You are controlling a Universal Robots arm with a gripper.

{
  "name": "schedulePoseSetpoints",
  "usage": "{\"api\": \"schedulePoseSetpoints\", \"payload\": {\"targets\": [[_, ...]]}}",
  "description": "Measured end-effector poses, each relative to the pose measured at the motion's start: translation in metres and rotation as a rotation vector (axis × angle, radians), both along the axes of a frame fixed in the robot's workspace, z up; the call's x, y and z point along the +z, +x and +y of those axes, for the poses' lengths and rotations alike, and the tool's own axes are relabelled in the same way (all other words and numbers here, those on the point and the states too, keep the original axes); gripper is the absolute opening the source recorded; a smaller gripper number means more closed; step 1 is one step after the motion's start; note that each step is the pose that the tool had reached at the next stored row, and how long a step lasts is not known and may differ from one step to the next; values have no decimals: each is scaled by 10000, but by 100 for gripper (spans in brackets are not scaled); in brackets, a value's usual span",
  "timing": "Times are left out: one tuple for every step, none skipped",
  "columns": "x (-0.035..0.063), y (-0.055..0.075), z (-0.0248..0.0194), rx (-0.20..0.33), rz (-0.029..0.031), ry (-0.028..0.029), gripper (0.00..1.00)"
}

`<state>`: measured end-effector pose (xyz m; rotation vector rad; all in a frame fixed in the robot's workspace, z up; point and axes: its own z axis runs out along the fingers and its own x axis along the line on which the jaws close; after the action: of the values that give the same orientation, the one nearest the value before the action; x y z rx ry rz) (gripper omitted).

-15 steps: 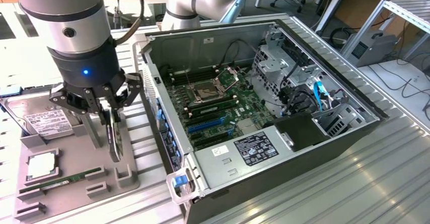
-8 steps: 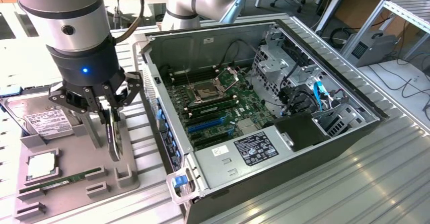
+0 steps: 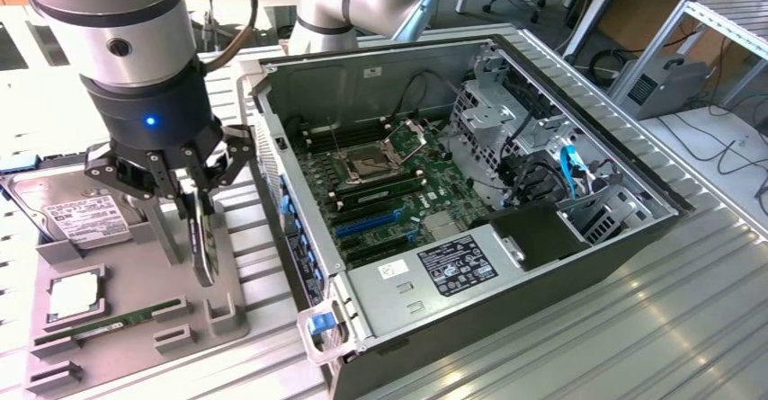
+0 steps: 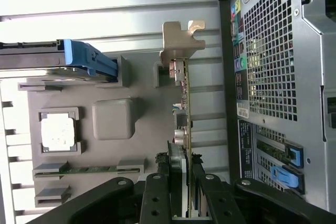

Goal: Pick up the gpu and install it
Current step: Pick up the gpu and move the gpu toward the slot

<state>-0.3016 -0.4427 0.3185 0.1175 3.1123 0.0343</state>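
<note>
The gpu stands on edge over the grey parts tray, a thin dark card with a metal bracket at one end. My gripper hangs straight down over it, shut on the card's upper edge. In the wrist view the gpu runs edge-on from between my gripper's black fingers toward the bracket, beside the tray's slotted holder. I cannot tell whether the card rests in the holder or hangs just above it. The open computer case lies to the exterior view's right, motherboard with blue expansion slots exposed.
On the tray sit a hard drive, a CPU and a green RAM stick. The case's rear panel with vents and blue latches is close beside the card. A second robot arm stands behind the case.
</note>
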Motion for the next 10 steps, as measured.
{"api": "schedulePoseSetpoints", "payload": {"targets": [[5, 0, 0, 0, 0, 0, 27], [8, 0, 0, 0, -1, 1, 27], [11, 0, 0, 0, -2, 1, 27], [15, 0, 0, 0, -1, 1, 27], [20, 0, 0, 0, 0, 0, 27], [23, 0, 0, 0, -1, 0, 27], [26, 0, 0, 0, -2, 1, 27], [29, 0, 0, 0, -2, 1, 27], [34, 0, 0, 0, -1, 1, 27], [37, 0, 0, 0, -1, 0, 27]]}}
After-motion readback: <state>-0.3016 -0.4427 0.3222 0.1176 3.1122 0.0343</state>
